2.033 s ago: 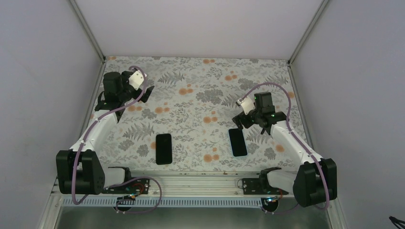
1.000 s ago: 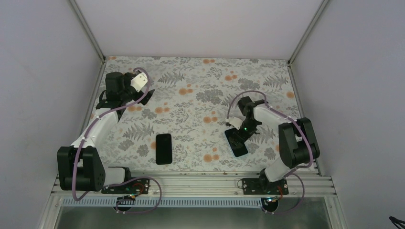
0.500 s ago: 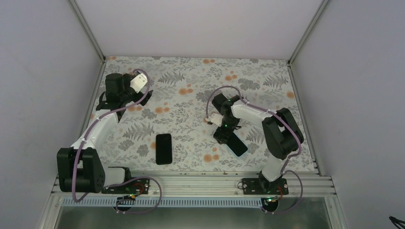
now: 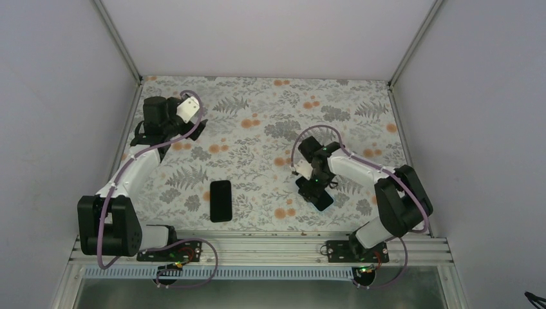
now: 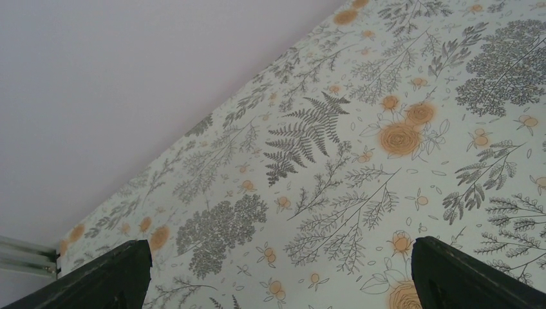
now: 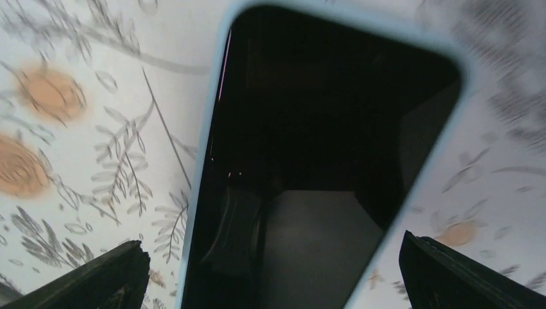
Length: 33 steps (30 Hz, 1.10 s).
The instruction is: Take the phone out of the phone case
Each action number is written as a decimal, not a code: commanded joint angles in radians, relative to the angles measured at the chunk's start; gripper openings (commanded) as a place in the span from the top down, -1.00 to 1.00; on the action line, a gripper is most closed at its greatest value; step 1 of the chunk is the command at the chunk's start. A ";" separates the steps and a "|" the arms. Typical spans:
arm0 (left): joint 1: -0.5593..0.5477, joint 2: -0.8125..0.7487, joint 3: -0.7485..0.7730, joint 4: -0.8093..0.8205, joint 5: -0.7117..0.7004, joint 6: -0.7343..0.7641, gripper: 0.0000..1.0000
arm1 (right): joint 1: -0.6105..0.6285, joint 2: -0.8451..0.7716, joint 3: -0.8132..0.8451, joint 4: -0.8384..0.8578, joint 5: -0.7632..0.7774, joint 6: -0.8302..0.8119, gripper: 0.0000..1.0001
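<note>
The phone [image 6: 309, 129] lies screen up in the light blue phone case [image 6: 210, 109], slantwise on the flowered table. In the top view its near end [image 4: 324, 201] and far left corner show around my right gripper [image 4: 313, 184]. In the right wrist view my right gripper [image 6: 277, 283] is open, close above the phone, with one finger on each long side of the case. My left gripper [image 4: 198, 126] is open and empty at the far left, above bare table in the left wrist view [image 5: 277, 277].
A second all-black phone [image 4: 221, 200] lies flat at the near middle of the table, left of the cased phone. The side walls [image 4: 122, 129] stand close to the left arm. The aluminium rail [image 4: 270, 248] runs along the near edge.
My right gripper came down from behind the cased phone and now sits over it. The cased phone has turned from upright to slantwise. The left arm has barely moved.
</note>
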 commanded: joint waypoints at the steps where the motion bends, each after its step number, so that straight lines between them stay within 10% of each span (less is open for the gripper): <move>1: -0.007 0.000 0.022 0.007 0.009 -0.011 -1.00 | -0.001 0.023 -0.053 -0.010 -0.001 0.040 -1.00; 23: -0.007 0.016 0.021 0.028 0.024 -0.012 -1.00 | -0.036 0.173 -0.084 0.052 0.083 0.063 -1.00; 33: -0.014 0.084 0.092 0.043 0.023 -0.063 -1.00 | -0.040 0.141 -0.023 0.138 0.194 0.043 -0.28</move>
